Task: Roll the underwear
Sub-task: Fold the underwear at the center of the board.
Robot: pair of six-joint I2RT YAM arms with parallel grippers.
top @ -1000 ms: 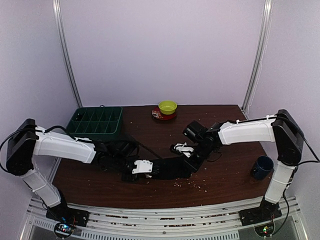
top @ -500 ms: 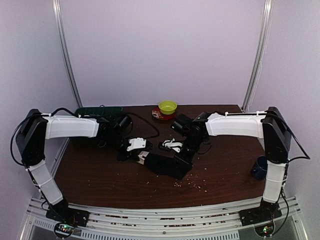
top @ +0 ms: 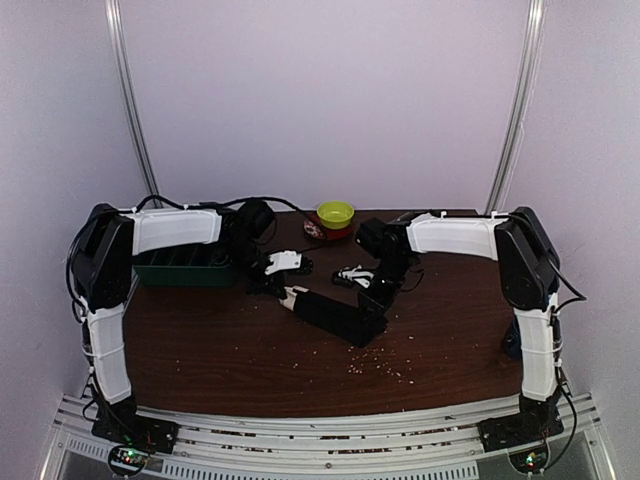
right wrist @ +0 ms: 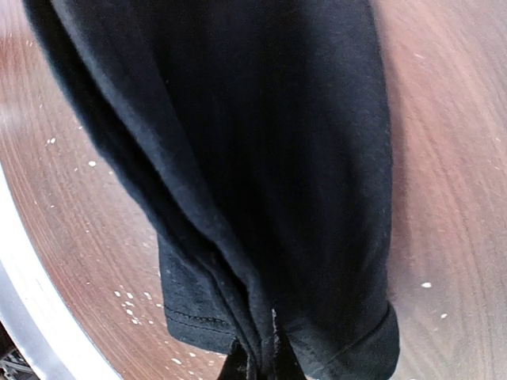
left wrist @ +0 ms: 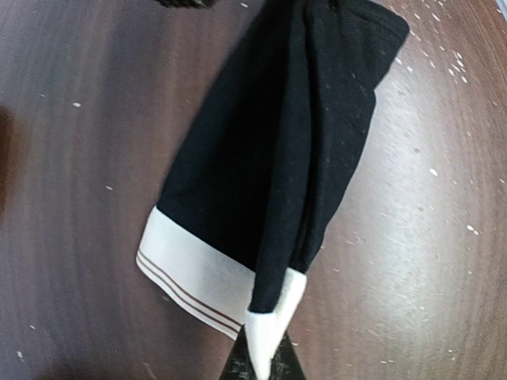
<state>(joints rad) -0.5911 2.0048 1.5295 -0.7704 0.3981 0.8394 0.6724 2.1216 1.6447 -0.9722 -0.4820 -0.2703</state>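
Left gripper [left wrist: 265,366], right gripper [right wrist: 260,361] pinch underwear [left wrist: 277,142].

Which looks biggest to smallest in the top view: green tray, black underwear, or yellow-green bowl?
Largest, too alike to rank: green tray and black underwear; the left arm hides part of the tray.
Smallest: yellow-green bowl.

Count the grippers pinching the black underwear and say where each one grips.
2. The left gripper pinches the underwear at its white waistband; the right gripper pinches the plain black end opposite.
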